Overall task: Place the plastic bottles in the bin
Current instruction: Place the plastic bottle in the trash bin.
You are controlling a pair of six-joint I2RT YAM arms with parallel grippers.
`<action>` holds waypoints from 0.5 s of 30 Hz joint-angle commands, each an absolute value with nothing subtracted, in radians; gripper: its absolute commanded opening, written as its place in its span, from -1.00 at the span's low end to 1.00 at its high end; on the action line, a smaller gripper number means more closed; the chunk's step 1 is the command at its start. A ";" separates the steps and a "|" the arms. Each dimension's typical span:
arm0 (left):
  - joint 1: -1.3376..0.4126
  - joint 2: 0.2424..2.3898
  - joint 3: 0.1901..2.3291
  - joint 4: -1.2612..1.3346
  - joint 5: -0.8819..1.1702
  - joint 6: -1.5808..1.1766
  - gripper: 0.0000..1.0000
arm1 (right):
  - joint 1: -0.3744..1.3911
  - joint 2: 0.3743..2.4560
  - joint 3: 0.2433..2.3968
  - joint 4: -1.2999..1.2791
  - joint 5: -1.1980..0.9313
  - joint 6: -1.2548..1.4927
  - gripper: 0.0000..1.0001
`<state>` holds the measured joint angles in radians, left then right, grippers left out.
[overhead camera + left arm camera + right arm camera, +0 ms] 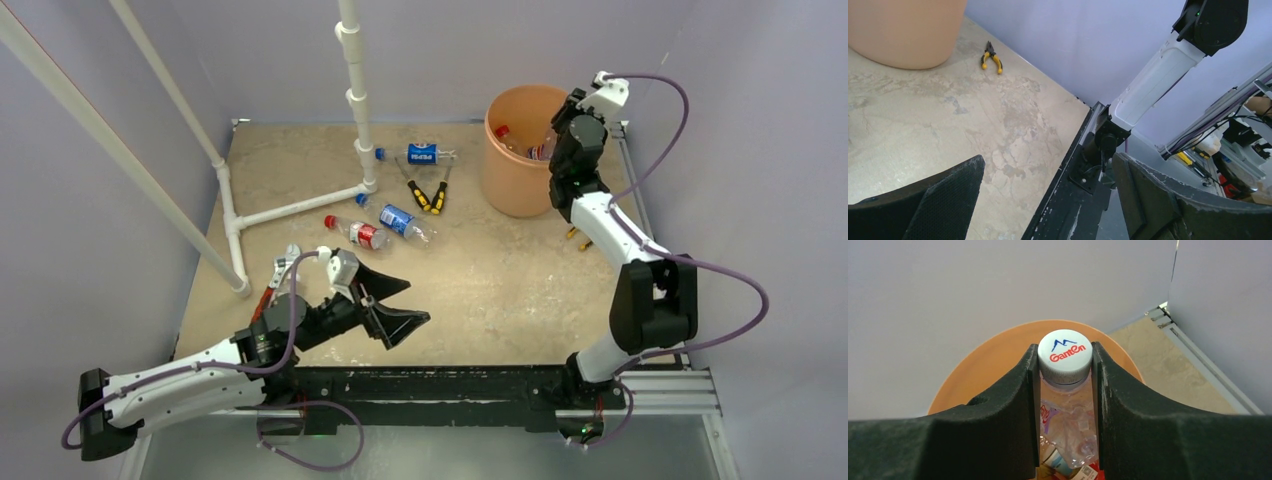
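Note:
My right gripper (1065,385) is shut on a clear bottle with a white Ganten cap (1065,356) and holds it over the orange bin (993,367). In the top view the right gripper (562,140) hangs at the bin's (512,180) right rim, and a red-capped bottle (503,131) lies inside. Three bottles lie on the table: a blue-labelled one (422,155) at the back, another blue-labelled one (400,220), and a red-labelled one (360,234) beside it. My left gripper (398,305) is open and empty near the front, below those two bottles.
Two yellow-handled screwdrivers (428,195) lie between the bottles and the bin. A pair of pliers (991,58) lies right of the bin. A red-handled wrench (277,275) lies by my left arm. A white pipe frame (300,205) stands at the back left.

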<state>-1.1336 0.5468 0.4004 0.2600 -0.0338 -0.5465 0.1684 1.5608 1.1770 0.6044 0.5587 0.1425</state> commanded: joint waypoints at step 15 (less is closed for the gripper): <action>-1.135 0.591 0.364 0.362 -0.029 -0.617 0.98 | 0.141 1.660 1.187 0.470 0.469 0.179 -1.00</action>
<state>-1.1336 0.5934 0.3664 0.3141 -0.0334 -0.5930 0.1490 1.6493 1.1759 0.5224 0.5175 0.1646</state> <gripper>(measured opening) 0.990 0.365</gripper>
